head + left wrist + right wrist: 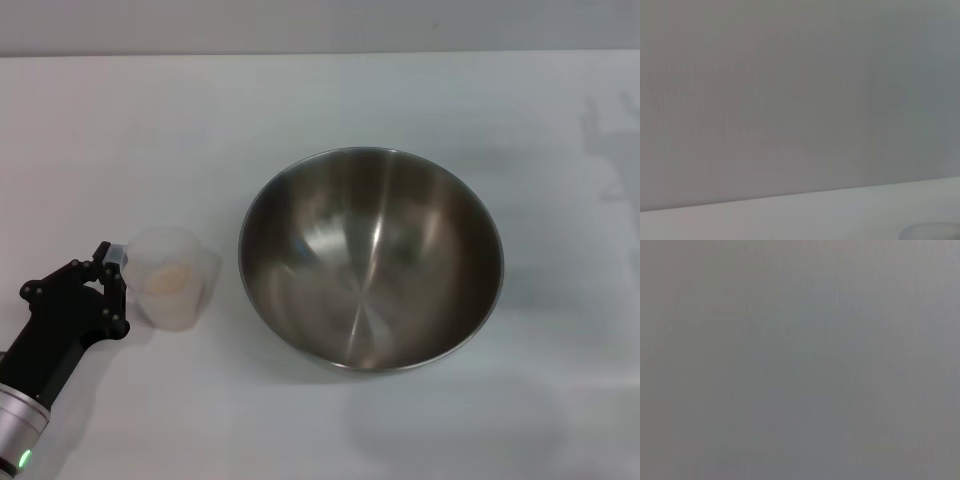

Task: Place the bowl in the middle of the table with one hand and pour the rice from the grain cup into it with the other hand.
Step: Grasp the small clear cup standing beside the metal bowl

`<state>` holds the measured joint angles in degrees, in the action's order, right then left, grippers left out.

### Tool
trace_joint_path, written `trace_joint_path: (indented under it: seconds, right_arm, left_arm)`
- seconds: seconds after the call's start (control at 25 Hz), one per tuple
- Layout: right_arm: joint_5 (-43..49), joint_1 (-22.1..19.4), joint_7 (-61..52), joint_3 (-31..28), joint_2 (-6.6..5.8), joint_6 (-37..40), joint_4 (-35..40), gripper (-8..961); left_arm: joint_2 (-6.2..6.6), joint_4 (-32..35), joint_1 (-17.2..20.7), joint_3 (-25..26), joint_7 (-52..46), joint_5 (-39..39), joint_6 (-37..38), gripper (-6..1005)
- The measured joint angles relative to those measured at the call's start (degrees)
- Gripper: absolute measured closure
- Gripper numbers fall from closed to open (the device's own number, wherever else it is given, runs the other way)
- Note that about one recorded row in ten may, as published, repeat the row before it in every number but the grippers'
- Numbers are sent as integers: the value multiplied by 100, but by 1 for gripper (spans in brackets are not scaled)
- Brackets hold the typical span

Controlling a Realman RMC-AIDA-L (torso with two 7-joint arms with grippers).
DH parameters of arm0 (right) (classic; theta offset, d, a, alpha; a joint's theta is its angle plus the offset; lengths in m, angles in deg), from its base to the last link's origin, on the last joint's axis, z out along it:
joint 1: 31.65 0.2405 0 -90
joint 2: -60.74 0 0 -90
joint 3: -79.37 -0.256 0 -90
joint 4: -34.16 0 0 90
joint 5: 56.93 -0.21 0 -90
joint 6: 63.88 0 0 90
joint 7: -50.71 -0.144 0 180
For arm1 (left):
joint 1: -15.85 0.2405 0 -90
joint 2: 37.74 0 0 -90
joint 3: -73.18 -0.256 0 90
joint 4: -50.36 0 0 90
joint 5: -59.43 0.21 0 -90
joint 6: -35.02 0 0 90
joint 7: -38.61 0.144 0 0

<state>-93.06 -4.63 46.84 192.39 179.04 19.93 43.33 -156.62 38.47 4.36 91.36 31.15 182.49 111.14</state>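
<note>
Nearest the camera, at the near left corner of the head view, the left hand (113,288), a black two-finger unit on a silver-and-white cylindrical arm with a green light at its wrist, reaches across the plain white counter (150,130) to the small translucent frosted plastic grain cup (175,277). Its fingers (110,262) stand close together at the cup's left side, touching or just beside the wall; whether they press on it cannot be told. Pale beige rice (167,279) lies as a small heap inside the cup, which stands upright on the counter. Just right of the cup, close but apart from it, sits the large round stainless-steel bowl (371,258), shiny inside and with nothing visible in it, roughly at the middle of the counter. Only the head view shows all this. From the left wrist camera comes a grey blank wall above a strip of white counter, with a faint rounded rim at one corner that is too dim to name. From the right wrist camera comes nothing but flat grey, and the right hand appears in no view.
</note>
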Motion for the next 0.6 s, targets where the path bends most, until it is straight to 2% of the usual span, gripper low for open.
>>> trace_joint_path:
  seconds: [0.24,0.28,0.32,0.44,0.48,0.52,0.56,0.6]
  right_arm:
    - [0,-4,0,0,0,4,-14,506]
    - [1,-4,3,0,0,4,-17,506]
    - [0,-4,9,0,0,4,-20,506]
    - [0,-4,22,0,0,4,-28,506]
    - [1,-4,26,0,0,4,-28,506]
    - [0,-4,29,-2,0,5,-29,506]
    - [0,-4,34,-5,0,4,-29,506]
    - [1,-4,38,-5,0,5,-30,506]
  left_arm:
    - [-3,-104,-26,148,0,-6,68,883]
    - [-1,-129,-47,304,36,-10,194,895]
    - [-6,-142,-55,407,79,-4,278,969]
    - [-8,-170,-69,561,189,-8,400,969]
    - [-13,-248,-90,766,442,-7,560,969]
    - [-13,-248,-90,766,442,-7,560,969]
    - [-13,-430,-196,1121,1165,-4,914,969]
    - [-13,-462,-303,1190,1530,14,1094,969]
